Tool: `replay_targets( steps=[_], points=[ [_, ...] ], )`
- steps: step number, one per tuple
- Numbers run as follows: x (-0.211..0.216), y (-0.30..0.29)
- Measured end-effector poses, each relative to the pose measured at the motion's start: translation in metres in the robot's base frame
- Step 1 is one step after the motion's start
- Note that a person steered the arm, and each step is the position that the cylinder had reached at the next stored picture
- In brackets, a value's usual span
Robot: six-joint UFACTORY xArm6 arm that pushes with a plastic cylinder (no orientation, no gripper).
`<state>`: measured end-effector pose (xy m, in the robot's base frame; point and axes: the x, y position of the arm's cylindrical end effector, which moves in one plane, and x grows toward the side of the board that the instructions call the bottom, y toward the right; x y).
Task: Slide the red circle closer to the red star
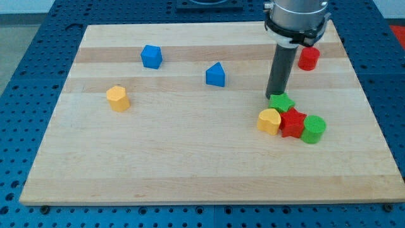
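The red circle (309, 58) stands near the view's top right of the wooden board. The red star (293, 122) lies lower down, in a tight cluster with a green star (281, 102) above it, a yellow heart (269, 121) on its left and a green circle (314, 129) on its right. My tip (273, 95) rests on the board just at the upper left of the green star, left of and below the red circle. The rod hides a little of the board behind it.
A blue cube (151, 56) sits at the view's upper left, a blue triangle-like block (216, 75) near the top middle, and a yellow hexagon-like block (118, 98) at the left. The board (190, 171) lies on a blue perforated table.
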<state>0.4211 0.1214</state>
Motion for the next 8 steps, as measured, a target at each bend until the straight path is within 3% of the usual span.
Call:
replay_targets(
  steps=[2, 3, 4, 5, 8],
  points=[
    [-0.106, 0.016],
    [-0.140, 0.070],
    [-0.140, 0.128],
    [-0.140, 0.132],
    [-0.126, 0.077]
  ],
)
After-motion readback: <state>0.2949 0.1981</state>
